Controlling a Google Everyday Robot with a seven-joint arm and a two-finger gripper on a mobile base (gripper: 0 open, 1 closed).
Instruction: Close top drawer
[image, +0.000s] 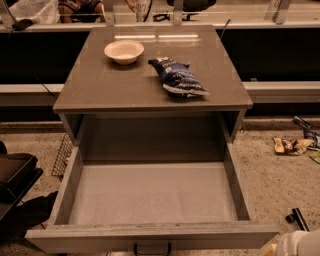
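Note:
The top drawer (150, 192) of the grey cabinet is pulled far out toward me. Its light grey inside is bare. Its flat front (90, 239) runs along the bottom of the view, with the small black handle (152, 248) at its centre. The two lower drawers are hidden beneath it. My gripper (295, 245) shows only as a pale rounded shape in the bottom right corner, just right of the drawer front's right end and cut off by the frame edge. It touches nothing that I can see.
On the cabinet top (100, 85) sit a white bowl (123, 51) and a blue chip bag (177, 77). A black object (297, 218) and wrappers (290, 145) lie on the floor at the right. A dark chair (15, 175) and a wire basket (62, 155) stand at the left.

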